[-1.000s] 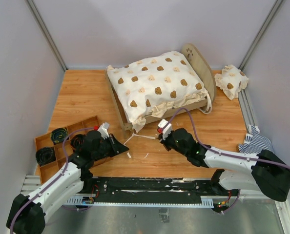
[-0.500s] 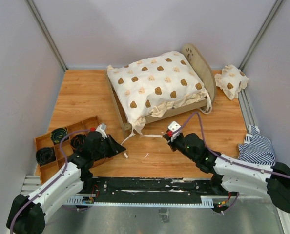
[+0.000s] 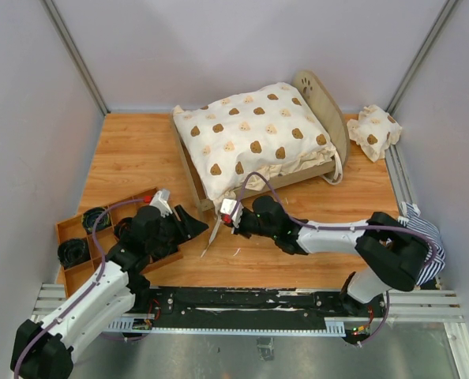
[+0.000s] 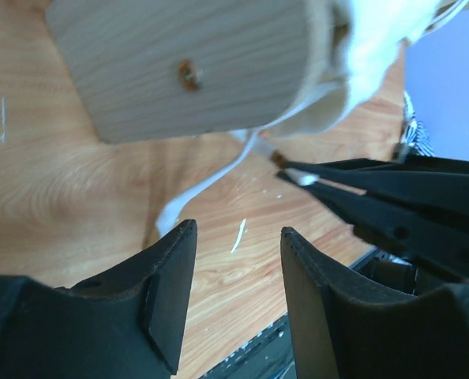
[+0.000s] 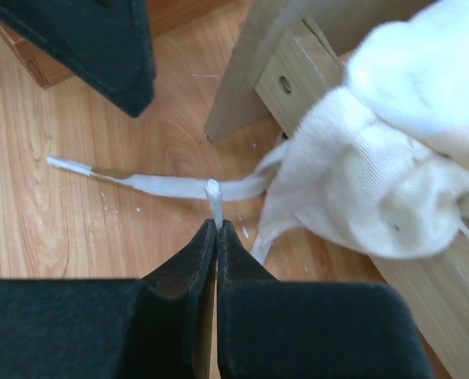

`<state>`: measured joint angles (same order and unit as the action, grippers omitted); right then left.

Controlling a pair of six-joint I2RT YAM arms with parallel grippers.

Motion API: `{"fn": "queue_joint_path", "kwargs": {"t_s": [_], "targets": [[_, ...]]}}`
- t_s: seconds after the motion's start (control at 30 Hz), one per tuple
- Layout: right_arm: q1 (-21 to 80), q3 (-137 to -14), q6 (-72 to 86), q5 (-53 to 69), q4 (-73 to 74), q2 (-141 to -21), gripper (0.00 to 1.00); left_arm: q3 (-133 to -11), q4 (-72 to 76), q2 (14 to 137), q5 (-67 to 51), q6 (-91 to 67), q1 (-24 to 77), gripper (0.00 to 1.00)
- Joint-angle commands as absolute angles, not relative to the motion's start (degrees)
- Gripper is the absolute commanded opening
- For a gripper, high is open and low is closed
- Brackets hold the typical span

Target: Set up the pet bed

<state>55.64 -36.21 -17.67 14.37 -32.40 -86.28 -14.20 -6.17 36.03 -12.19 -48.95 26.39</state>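
Above the bench (image 3: 132, 150), the pet bed (image 3: 327, 110) stands at the back middle under its cover (image 3: 250, 134), with both arms at its near foot corner. Left wrist: the left end effector (image 4: 238, 237) hangs released and empty before the footboard (image 4: 195, 67), probably leaving room. Right wrist: the right end effector (image 5: 216, 229) is clenched on the white tie (image 5: 179, 187), likely to fasten the cover.

Wood-grain tabletop (image 3: 132, 150), orange-brown planks, boxed in by plain pale lilac-grey panels: back wall (image 3: 234, 47), left wall (image 3: 21, 158), right wall (image 3: 459, 150). Aluminium posts (image 3: 73, 51) slant up at both back corners. A black rail (image 3: 242, 300) runs along the near edge with a dull metal sheet (image 3: 242, 351) below; the light is soft and even.
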Motion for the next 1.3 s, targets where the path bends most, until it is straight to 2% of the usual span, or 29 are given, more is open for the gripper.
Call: {"fn": "queue_joint_path", "kwargs": {"t_s": [0.0,0.2,0.7,0.87,1.07,1.27], "targets": [[57.2,-39.8,-18.9,15.7,-35.7,-90.1,0.00,-17.0,-1.9,35.0,-10.3,-46.1,26.3,0.51],[57.7,-42.5,-17.5,4.4,-36.9,-95.0,0.00,-18.8,0.3,36.8,-9.0,-45.9,26.3,0.48],[57.6,-44.7,-13.1,-9.3,-38.2,-97.9,0.00,-18.5,0.4,41.5,-8.2,-51.7,26.2,0.46],[57.7,-43.3,-16.0,-4.0,-43.8,-99.0,0.00,-18.0,0.2,40.2,-7.5,-53.0,26.2,0.45],[57.6,-41.4,-28.2,1.1,-53.4,-101.9,0.00,-17.4,-0.6,39.8,-6.4,-54.7,26.2,0.44],[57.0,-41.5,-36.5,5.1,-56.8,-102.5,0.00,-16.7,-0.1,38.5,-4.3,-60.6,26.2,0.44]]}}
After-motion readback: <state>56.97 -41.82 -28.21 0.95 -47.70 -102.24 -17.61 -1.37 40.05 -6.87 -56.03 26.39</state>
